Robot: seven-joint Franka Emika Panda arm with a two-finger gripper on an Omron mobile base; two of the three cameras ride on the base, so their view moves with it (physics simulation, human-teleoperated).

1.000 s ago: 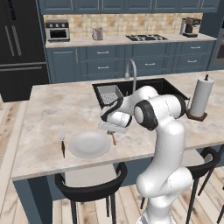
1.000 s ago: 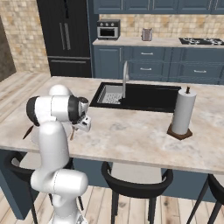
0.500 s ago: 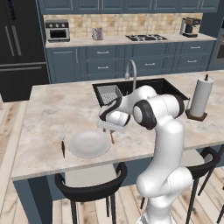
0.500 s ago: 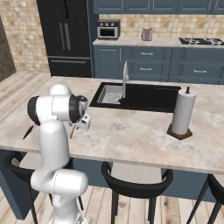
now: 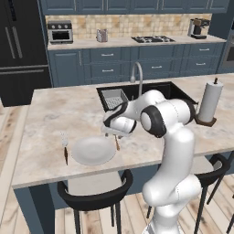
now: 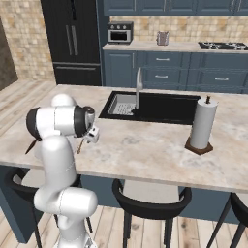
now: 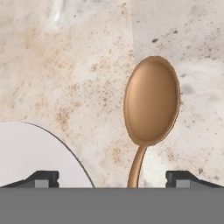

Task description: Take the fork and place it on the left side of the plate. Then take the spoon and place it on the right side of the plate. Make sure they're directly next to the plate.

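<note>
The white plate [image 5: 93, 151] sits near the island counter's front edge. Just left of it lies the fork [image 5: 65, 148], tines pointing away and dark handle toward the edge. The wooden spoon [image 5: 117, 143] lies flat on the counter just right of the plate. In the hand view the spoon [image 7: 152, 100] shows its bowl up and its handle running down between the fingertips [image 7: 42, 177], which stand well away from it. The plate's rim [image 7: 35, 153] curves in at the lower left there. My gripper [image 5: 114, 134] hovers low over the spoon, open and holding nothing.
A sink [image 5: 137, 93] with a basket and a tall faucet [image 5: 136, 75] lies behind the gripper. A paper towel roll [image 5: 210, 101] stands on the counter at the right. Black stools [image 5: 93, 196] stand along the counter's front edge.
The gripper has gone from shut on the spoon's handle to wide open, and the spoon now lies loose on the counter beside the plate. The arm has barely moved.
</note>
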